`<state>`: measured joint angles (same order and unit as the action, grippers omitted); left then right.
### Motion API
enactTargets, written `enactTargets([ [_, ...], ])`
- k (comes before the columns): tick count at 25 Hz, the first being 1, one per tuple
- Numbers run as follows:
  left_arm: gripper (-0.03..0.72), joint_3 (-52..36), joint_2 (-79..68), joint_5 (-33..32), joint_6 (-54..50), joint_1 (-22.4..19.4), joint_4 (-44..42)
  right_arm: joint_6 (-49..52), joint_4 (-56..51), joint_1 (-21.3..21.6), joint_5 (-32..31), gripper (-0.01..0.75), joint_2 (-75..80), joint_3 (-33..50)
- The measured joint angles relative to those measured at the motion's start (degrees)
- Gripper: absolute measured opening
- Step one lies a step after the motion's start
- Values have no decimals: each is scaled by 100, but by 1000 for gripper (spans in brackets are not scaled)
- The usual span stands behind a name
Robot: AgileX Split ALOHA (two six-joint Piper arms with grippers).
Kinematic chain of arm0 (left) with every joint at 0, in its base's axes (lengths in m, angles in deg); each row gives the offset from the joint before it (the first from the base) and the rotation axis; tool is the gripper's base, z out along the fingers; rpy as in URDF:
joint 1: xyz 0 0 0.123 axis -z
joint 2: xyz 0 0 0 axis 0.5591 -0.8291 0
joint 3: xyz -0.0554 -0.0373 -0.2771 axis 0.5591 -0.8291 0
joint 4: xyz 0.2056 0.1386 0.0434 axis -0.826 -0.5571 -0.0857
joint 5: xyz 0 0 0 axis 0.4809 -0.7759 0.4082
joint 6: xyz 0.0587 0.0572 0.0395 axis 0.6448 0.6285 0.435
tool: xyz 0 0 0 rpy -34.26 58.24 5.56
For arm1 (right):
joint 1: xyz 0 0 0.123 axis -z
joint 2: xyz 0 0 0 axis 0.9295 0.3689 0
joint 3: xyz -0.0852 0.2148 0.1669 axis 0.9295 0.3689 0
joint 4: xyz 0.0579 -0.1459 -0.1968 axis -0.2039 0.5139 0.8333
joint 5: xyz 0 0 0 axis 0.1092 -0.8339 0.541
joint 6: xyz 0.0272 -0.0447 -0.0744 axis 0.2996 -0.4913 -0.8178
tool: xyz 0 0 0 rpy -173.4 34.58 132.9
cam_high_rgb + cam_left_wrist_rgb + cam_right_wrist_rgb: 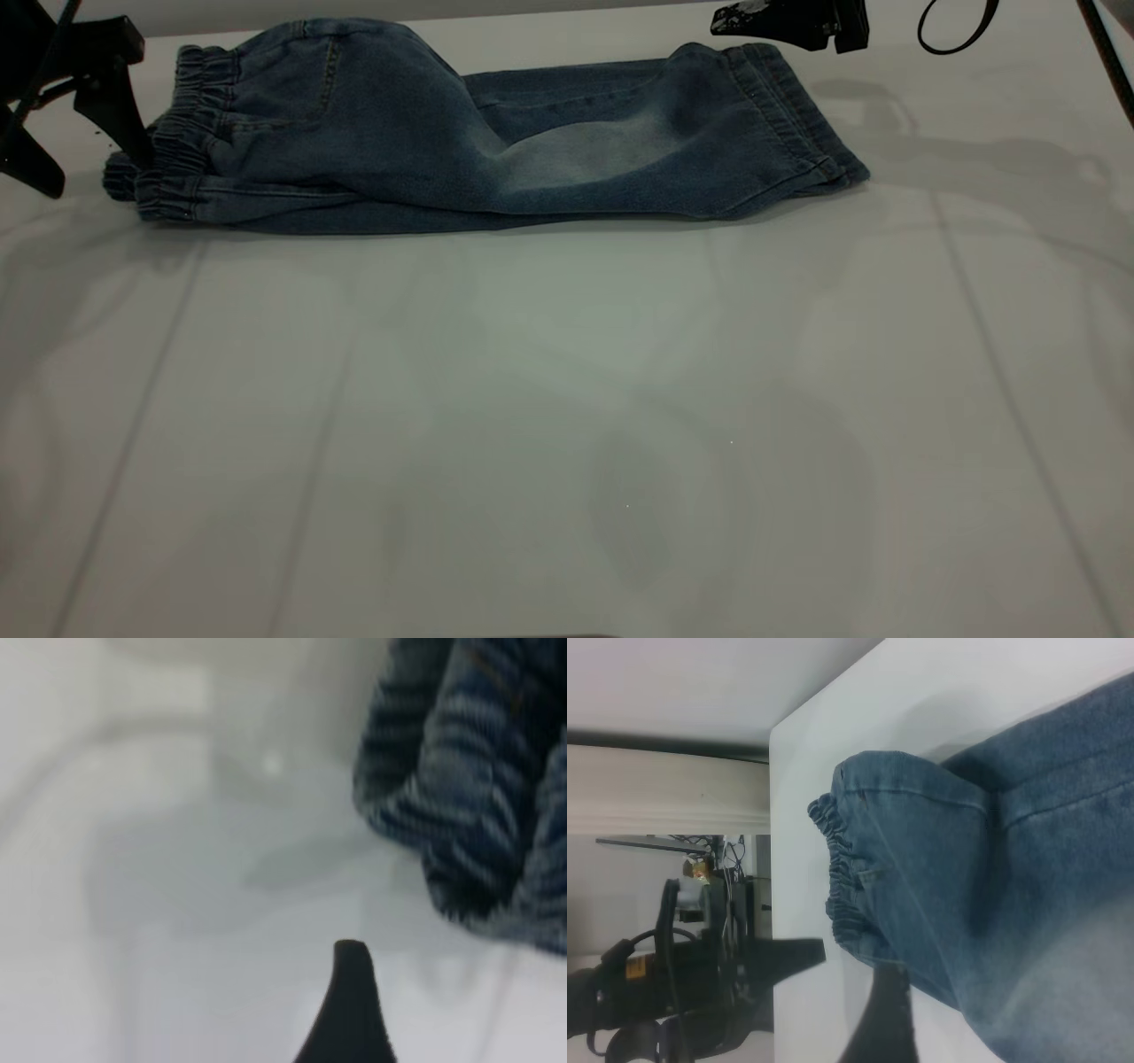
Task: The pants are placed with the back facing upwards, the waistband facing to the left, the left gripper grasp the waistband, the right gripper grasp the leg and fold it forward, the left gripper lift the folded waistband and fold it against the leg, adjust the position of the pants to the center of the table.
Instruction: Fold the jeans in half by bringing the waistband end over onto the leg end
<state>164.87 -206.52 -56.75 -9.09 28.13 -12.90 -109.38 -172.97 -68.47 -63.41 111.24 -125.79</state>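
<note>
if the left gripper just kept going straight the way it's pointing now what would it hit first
Most likely the waistband of the pants. The left gripper sits at that gathered end, jaws open, one fingertip right beside the ruching. Depth is unclear, so it might meet the table just short of the fabric.

The pants (425, 142) lie folded lengthwise on the worktop (567, 425), far back toward its rear edge and left of its middle, with the waistband (182, 133) at their left end and the leg (673, 142) stretched out to the right. The left hand (62, 133) sits just beside the waistband at the worktop's left edge, fingers spread. The right hand (788, 22) hangs behind the leg's hem end, near the rear right, apart from the cloth.
</note>
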Motion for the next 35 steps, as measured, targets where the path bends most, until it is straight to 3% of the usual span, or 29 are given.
enactTargets([
  [4,528,5,-148,450,-31,0,146,0,0,0,0,580,0,0],
  [15,507,5,-638,684,-45,23,372,0,11,0,0,580,0,0],
  [18,415,5,-649,782,-45,50,392,0,11,0,0,580,0,0],
  [23,120,43,-735,986,-63,91,470,5,11,-81,-42,580,0,0],
  [24,90,43,-743,1030,-63,104,470,11,11,-130,-42,580,0,0],
  [30,72,43,-652,1356,81,241,365,11,40,-425,125,580,0,0],
  [35,71,43,-191,1370,252,393,236,182,187,-774,733,560,0,0],
])
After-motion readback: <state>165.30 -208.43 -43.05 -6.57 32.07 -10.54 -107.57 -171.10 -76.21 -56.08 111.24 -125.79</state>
